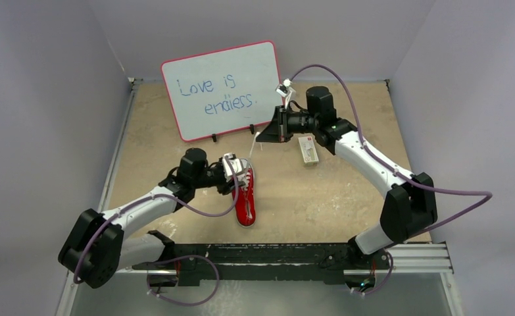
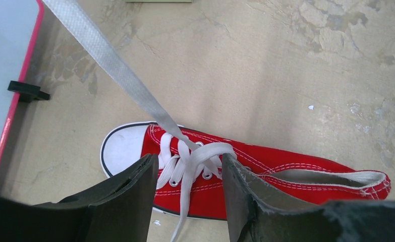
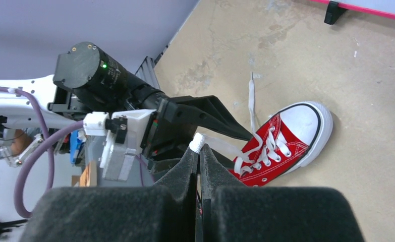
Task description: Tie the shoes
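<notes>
The left gripper [image 2: 189, 161] has its fingers apart, straddling the crossed laces [image 2: 171, 151] on the red sneaker [image 2: 286, 169] just beneath. One lace [image 2: 109, 63] runs taut from between them to the right gripper [image 3: 199, 151], squeezed together on its tip (a pinch that wrist's camera and the top one show).

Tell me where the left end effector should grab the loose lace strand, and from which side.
Take the slack strand just past the crossing, from above: it drapes over the shoe side, right inside the open left end effector. The right end effector holds the taut strand.
</notes>
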Controlling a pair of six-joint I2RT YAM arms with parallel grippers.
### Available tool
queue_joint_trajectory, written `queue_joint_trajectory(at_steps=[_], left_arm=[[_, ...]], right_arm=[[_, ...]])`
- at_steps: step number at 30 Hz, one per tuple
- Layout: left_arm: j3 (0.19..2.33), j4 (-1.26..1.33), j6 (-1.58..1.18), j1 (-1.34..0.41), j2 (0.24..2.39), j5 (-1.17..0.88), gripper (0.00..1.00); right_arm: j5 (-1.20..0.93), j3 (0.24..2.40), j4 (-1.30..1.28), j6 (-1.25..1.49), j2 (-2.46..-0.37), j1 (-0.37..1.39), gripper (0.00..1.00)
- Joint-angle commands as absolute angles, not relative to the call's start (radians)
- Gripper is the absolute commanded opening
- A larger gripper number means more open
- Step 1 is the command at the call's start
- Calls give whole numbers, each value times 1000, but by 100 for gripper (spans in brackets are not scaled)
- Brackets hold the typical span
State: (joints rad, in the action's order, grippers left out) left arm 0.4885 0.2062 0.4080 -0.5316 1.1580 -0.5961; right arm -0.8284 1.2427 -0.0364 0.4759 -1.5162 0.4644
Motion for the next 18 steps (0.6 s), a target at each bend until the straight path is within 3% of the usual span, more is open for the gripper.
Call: queue_joint_trajectory(at_steps=[1,18], left_arm=[[498,301,346,-537,1210,-626,50],[518,426,225,-537,1314,-590,49]], right_arm=[[-899,1242,83,540,-1532,468,0],[-958,1211,110,574,-1536,492,0]])
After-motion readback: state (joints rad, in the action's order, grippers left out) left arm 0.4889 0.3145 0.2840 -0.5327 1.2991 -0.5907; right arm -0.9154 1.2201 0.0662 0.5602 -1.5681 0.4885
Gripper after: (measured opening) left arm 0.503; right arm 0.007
